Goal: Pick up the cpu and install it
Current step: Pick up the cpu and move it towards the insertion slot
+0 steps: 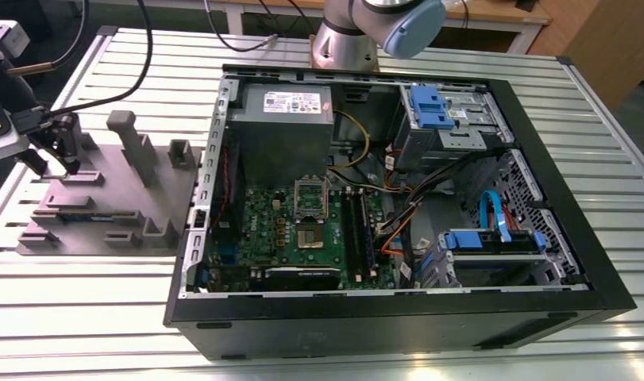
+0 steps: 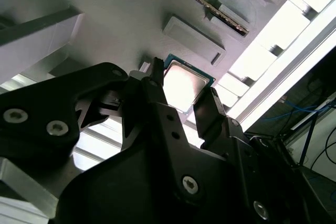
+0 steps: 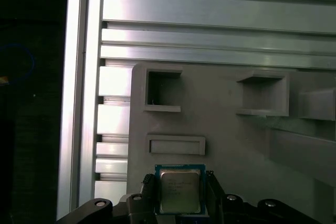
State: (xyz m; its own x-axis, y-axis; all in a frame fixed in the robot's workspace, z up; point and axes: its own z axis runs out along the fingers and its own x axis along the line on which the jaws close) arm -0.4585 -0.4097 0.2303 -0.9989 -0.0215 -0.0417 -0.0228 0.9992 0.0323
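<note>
The cpu (image 3: 180, 191) is pinched by the gripper (image 1: 52, 155) over a grey holder block (image 1: 99, 206).

In both wrist views the two black fingers (image 2: 157, 108) are seen pressed against opposite edges of the small silver chip, which is held just above the block's recessed pockets. The block is laid on a ribbed aluminium table (image 1: 109, 317) at the exterior view's left, well apart from the motherboard (image 1: 300, 230). An open black computer case (image 1: 406, 325) is laid on its side at the centre of the frame, with a grey power-supply box (image 1: 284, 119) inside at its far end. The arm's base (image 1: 348, 40) is mounted at the table's far edge. Wooden furniture (image 1: 607, 40) is seen in the upper right of the frame.
</note>
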